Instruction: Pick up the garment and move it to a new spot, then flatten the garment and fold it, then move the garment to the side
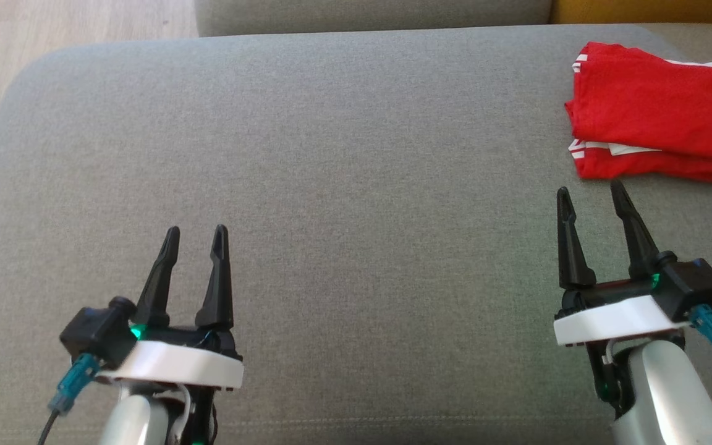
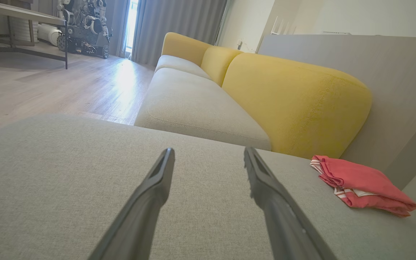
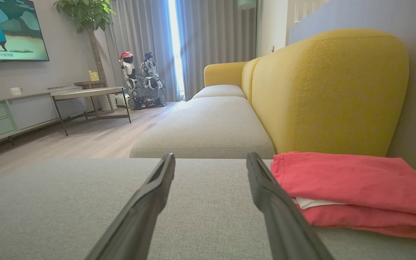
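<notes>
A red garment (image 1: 662, 111) with white trim lies folded in a compact stack at the far right of the grey cushion (image 1: 343, 161). It shows as a small pile (image 2: 361, 184) in the left wrist view and close on the right (image 3: 352, 187) in the right wrist view. My right gripper (image 1: 592, 193) stands open just short of the garment's near edge, touching nothing. Over the cushion's near left, my left gripper (image 1: 198, 231) is open and holds nothing.
A yellow backrest (image 3: 330, 94) rises behind the garment, with a second seat cushion (image 3: 208, 126) beyond the gap. Wooden floor (image 1: 53, 43) lies past the cushion's left edge. A low table (image 3: 85, 95) and another robot (image 3: 141, 81) stand far off.
</notes>
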Available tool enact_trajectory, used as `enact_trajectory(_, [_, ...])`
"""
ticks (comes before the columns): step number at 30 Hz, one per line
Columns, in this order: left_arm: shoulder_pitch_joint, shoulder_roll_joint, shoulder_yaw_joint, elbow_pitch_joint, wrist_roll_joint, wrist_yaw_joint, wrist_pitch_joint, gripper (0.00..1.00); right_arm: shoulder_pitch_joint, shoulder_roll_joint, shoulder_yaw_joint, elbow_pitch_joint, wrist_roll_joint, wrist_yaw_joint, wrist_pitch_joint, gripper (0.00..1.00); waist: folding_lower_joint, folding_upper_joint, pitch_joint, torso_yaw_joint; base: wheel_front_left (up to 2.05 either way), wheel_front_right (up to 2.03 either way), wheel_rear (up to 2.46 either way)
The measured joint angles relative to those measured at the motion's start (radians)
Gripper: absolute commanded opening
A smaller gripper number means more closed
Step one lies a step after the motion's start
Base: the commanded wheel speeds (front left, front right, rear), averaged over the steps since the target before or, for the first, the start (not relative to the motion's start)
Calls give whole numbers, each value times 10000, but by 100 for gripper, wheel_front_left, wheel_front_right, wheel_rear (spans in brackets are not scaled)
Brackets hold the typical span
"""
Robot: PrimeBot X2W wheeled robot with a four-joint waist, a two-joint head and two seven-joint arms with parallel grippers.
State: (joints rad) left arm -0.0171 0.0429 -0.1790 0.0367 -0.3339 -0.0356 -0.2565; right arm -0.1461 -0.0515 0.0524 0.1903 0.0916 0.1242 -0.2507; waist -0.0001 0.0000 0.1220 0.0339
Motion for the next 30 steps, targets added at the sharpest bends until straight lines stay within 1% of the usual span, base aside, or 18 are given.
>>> enact_trajectory(2, [-1, -2, 27, -2, 0, -4, 0, 100, 0, 0, -2, 2, 0, 0, 0, 100, 0, 0, 0, -14, 0, 0, 0])
enact_trajectory(5, [-1, -2, 40, -4, -117, -182, 0, 100, 0, 2, 2, 10, 0, 0, 0, 100, 0, 0, -3, -27, 0, 0, 0])
enact_trajectory(8, [-2, -2, 226, 73, -290, -167, 0, 100, 1, 2, 8, 27, 48, 0, 0, 100, 0, 0, -12, -43, 0, 0, 0])
enact_trajectory(12, [-12, -2, 219, 196, -10, -161, 0, 100, 1, 2, 27, 119, 48, 0, 0, 100, 0, 0, -37, -66, 0, 0, 0])
enact_trajectory(17, [-14, -2, 217, 309, -134, -192, 0, 100, 1, 2, 40, 142, 46, 0, 0, 100, 0, 0, -47, -79, 0, 0, 0])
enact_trajectory(21, [-14, -2, 234, -15, -104, -451, 0, 100, 1, 2, 40, 153, 38, 0, -2, 100, 0, 0, -59, -82, 0, 0, 0])
enact_trajectory(30, [-7, -2, 466, -339, 2, -428, 0, 100, 1, 4, 46, 153, 38, 0, -2, 100, 0, 0, -96, -100, 0, 0, 0])
